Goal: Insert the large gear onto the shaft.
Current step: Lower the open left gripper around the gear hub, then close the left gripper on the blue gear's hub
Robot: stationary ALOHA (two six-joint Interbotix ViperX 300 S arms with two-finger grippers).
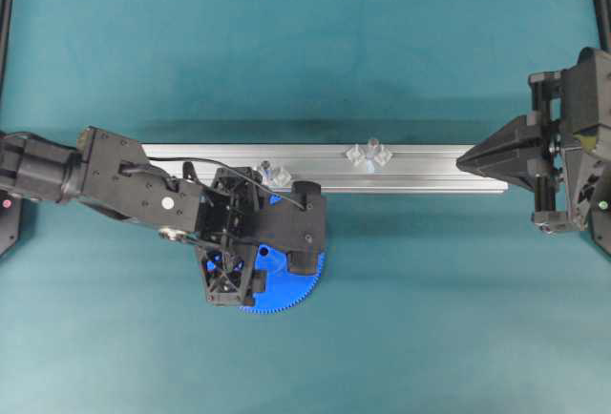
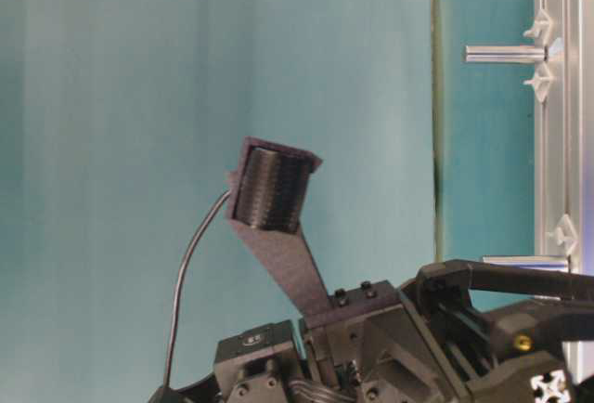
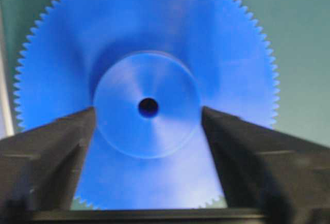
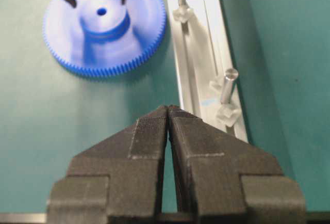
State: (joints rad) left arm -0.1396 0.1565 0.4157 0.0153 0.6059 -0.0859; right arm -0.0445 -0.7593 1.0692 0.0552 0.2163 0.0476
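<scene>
The large gear [image 1: 286,292] is a bright-blue toothed disc lying on the teal mat just in front of the silver rail [image 1: 430,171]. It fills the left wrist view [image 3: 149,28] and shows in the right wrist view [image 4: 103,48]. My left gripper [image 3: 148,111] stands over it, its two fingers open on either side of the raised hub [image 4: 98,1]. Two look-alike shafts stand on the rail, one near the gear [image 1: 267,171] and one further right [image 1: 370,152]. My right gripper [image 4: 168,108] is shut and empty at the rail's right end [image 1: 463,159].
The rail runs across the middle of the mat, with clear faceted pieces [image 4: 227,113] beside each pin. The left arm's wrist body [image 1: 143,190] covers most of the gear from above. Dark frame posts [image 1: 8,13] stand at the table's sides.
</scene>
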